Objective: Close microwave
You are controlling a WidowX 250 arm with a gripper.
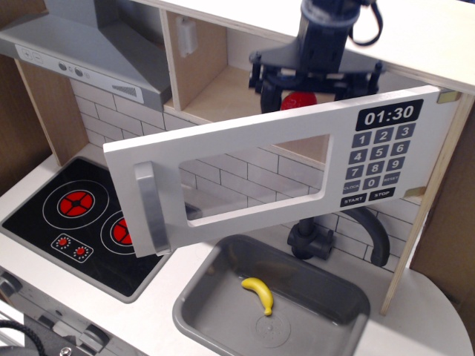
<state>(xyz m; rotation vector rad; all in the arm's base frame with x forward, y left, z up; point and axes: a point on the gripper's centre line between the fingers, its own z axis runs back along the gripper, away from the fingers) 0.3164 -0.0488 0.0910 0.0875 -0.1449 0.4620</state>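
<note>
Leftmost, one range hood hangs over one stovetop with two red burners. One microwave stands mid-frame, its white door swung wide open over one sink holding a single banana. Behind the door's top edge, the gripper hovers by a red object; whether it is clenched I cannot tell.
</note>
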